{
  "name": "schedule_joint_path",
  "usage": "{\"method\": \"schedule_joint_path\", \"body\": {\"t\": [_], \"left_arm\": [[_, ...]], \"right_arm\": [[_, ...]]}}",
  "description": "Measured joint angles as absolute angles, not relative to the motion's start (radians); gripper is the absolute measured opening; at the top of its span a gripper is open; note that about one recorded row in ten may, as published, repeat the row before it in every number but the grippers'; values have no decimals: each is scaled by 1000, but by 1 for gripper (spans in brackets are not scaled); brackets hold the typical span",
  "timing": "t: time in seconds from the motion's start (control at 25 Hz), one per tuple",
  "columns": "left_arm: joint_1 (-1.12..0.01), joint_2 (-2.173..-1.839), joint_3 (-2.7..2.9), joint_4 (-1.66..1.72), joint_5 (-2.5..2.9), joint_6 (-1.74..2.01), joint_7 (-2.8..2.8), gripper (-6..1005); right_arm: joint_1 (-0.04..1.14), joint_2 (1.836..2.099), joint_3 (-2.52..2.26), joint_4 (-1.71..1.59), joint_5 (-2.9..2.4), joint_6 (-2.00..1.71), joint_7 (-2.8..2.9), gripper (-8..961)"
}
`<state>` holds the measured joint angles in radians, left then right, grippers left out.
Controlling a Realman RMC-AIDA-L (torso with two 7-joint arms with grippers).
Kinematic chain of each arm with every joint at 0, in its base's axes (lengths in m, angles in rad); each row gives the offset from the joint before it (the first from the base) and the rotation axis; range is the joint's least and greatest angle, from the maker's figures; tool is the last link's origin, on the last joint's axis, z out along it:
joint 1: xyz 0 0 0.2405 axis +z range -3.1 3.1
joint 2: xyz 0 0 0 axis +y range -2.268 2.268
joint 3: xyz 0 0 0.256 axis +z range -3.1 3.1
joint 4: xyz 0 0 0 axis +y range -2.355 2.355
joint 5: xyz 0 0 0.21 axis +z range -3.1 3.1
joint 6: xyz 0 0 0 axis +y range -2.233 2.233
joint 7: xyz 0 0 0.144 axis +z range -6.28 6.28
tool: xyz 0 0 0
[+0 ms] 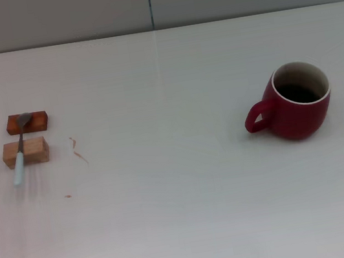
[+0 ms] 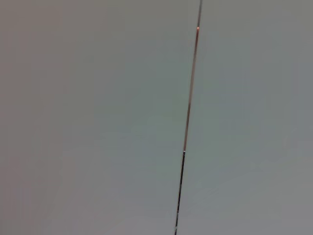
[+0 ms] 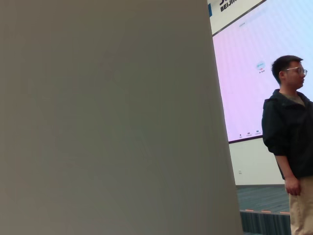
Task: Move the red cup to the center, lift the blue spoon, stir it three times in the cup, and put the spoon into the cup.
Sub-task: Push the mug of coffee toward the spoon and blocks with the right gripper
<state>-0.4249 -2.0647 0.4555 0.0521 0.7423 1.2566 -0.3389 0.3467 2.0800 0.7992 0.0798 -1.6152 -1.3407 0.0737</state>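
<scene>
Red cup upright on the white table, right side, handle toward the blue spoon, which lies well apart at left across two wooden blocks; no fingers in view, so their state cannot be told, though neither gripper is near the cup or the spoon.

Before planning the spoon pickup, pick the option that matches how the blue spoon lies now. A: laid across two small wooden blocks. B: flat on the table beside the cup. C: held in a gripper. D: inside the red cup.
A: in the head view the blue spoon rests across the two wooden blocks, far from the red cup; no gripper is in view.
</scene>
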Motion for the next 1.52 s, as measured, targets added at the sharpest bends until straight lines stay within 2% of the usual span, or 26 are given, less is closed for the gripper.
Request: {"method": "schedule_joint_path", "body": {"t": [0.72, 0.92, 1.16, 1.36, 1.52], "left_arm": [[-425, -2067, 456, 52, 737, 1258, -339, 844], [-425, -2068, 456, 51, 736, 1258, -339, 843], [-424, -2068, 455, 50, 736, 1258, -340, 841], [-423, -2068, 456, 47, 737, 1259, -340, 840], [-423, -2068, 456, 47, 738, 1259, -341, 840]], "right_arm": [[347, 2080, 799, 79, -1615, -1341, 53, 676], [344, 2082, 804, 73, -1609, -1341, 1, 611], [345, 2082, 800, 76, -1612, -1341, -186, 426], [365, 2084, 805, 87, -1609, -1342, -495, 189], [369, 2086, 793, 129, -1614, -1349, -840, 104]]}}
